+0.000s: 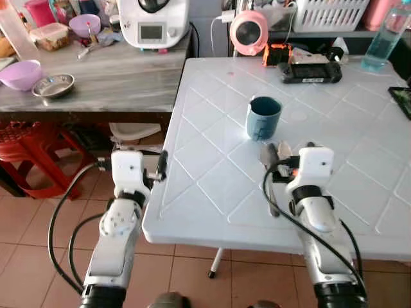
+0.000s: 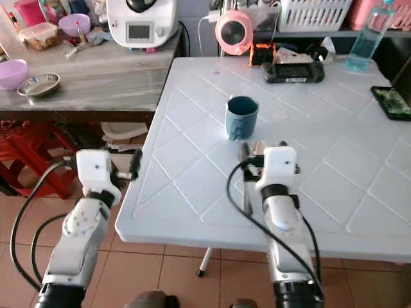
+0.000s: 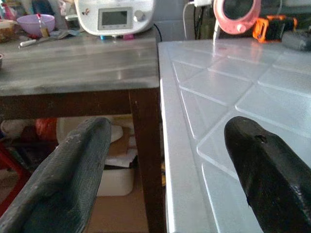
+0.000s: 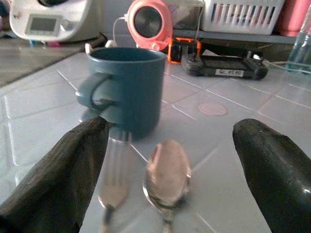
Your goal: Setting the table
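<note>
— Where's the mug?
— Blue mug [image 1: 264, 117], upright on the white surface [image 1: 359, 128], about mid-width, handle turned toward the left. Just behind the cutlery, as seen from the robot.

— And the cutlery?
— Fork [image 4: 114, 182] and spoon [image 4: 166, 175], lying flat side by side between the mug and the near edge, heads toward the mug. Fork tines almost at the mug's base; touching or not, cannot tell.

— Right claw?
— Right claw [image 4: 167, 170] low over the surface, near edge side, pointing at the mug. Fingers [image 4: 65, 172] spread wide, one either side of fork and spoon, gripping nothing.

— Left claw?
— Left claw [image 3: 167, 170] off the surface's left edge, near the front left corner, higher than the rim. Fingers [image 3: 73, 174] wide apart, nothing between them.

— Anything else on the white surface?
— Along the far edge: a pink round gadget [image 1: 248, 32], an orange-and-black item [image 1: 276, 54], a black handheld controller [image 1: 309, 69]. Blue water bottle [image 1: 384, 40] at the far right corner. Dark flat object [image 1: 402, 100] at the right edge, cut off by the frame.

— And to the left?
— Grey wooden surface [image 1: 109, 80] alongside, carrying a white kitchen appliance [image 1: 154, 22], a purple bowl [image 1: 21, 74] and a small steel dish [image 1: 53, 85] near its front edge. Red stool [image 1: 26, 151] beneath it.
</note>
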`<state>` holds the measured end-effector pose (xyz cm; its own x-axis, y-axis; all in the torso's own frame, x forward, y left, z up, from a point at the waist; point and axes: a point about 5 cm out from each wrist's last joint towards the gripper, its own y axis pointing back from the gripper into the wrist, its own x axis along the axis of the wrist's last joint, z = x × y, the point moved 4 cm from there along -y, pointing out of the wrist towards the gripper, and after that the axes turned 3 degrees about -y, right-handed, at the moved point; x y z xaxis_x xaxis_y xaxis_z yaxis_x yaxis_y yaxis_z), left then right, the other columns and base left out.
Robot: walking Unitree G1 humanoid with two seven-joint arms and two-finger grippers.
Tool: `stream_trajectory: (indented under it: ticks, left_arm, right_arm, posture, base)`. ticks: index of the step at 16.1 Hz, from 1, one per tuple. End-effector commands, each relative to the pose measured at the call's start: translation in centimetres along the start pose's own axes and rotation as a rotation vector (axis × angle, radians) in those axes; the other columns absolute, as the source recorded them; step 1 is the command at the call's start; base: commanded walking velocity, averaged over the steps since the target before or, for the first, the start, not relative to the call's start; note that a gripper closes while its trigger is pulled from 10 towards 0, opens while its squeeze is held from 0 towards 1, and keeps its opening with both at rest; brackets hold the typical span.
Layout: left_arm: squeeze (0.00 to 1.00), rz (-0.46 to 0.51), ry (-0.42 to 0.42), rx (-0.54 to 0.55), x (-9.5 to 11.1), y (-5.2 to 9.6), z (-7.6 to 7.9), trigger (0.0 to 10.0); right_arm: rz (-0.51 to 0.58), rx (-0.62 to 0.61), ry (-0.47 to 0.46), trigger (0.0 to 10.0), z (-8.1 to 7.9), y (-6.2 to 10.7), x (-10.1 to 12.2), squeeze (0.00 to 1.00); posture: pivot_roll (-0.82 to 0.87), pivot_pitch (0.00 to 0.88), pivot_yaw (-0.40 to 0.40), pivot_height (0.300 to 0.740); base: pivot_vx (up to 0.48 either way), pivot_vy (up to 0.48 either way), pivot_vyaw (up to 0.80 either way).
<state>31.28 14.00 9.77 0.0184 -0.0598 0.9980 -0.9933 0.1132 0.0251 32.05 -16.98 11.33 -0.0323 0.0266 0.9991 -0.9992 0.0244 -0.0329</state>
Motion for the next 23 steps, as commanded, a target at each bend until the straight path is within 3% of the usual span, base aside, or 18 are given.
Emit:
stream_trajectory:
  ticks: [1,6,16,20,22,23]
  left_arm:
    - [0.0,-0.005,-0.029,0.015,-0.1,0.4,-1.0,10.0]
    - [0.0,-0.035,-0.046,-0.002,-0.8,1.1,-1.5,10.0]
    - [0.0,-0.059,-0.04,-0.018,-1.2,1.7,-1.2,10.0]
    - [0.0,-0.068,-0.04,-0.017,-1.2,2.0,-1.2,10.0]
    - [0.0,-0.073,-0.041,-0.022,-1.2,2.1,-1.2,10.0]
    - [0.0,-0.073,-0.041,-0.023,-1.2,2.1,-1.2,10.0]
  right_arm:
    - [-0.02,0.018,-0.024,10.0,-0.7,-0.4,-0.2,0.0]
    - [-0.221,0.067,-0.113,10.0,-2.4,-0.3,-3.8,0.0]
    - [-0.279,0.114,-0.107,10.0,-3.6,-2.1,-4.1,0.0]
    - [-0.32,0.095,-0.123,10.0,-2.8,-2.9,-4.6,0.0]
    - [-0.317,0.122,-0.118,9.8,-3.1,-3.6,-4.3,0.0]
    - [-0.312,0.134,-0.115,9.1,-3.4,-3.8,-4.1,0.0]
  posture:
    - [-0.01,0.0,0.051,0.74]
    - [0.0,0.0,0.048,0.74]
    - [0.01,0.016,0.043,0.74]
    - [0.02,0.032,0.047,0.74]
    - [0.02,0.036,0.048,0.74]
    - [0.02,0.037,0.049,0.74]
  base:
    - [0.0,0.0,0.0]
    - [0.0,0.0,0.0]
    - [0.0,0.0,0.0]
    - [0.0,0.0,0.0]
    - [0.0,0.0,0.0]
    - [0.0,0.0,0.0]
